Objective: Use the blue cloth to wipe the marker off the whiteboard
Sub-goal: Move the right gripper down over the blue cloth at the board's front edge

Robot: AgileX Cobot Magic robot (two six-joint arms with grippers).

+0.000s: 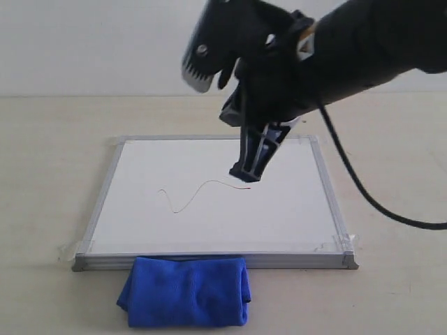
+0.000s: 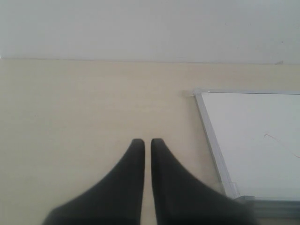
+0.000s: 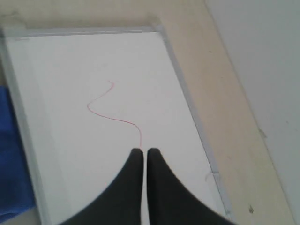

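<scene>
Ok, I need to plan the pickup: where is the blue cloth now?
In the exterior view the blue cloth lies on the table by the bottom edge of the whiteboard, slightly left of centre.

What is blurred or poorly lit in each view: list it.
Exterior view: the dark arm near the lens is soft and featureless; the whiteboard is evenly lit, without glare. Left wrist view: the left gripper is a blurred black shape. Right wrist view: soft throughout; the marker is legible.
</scene>
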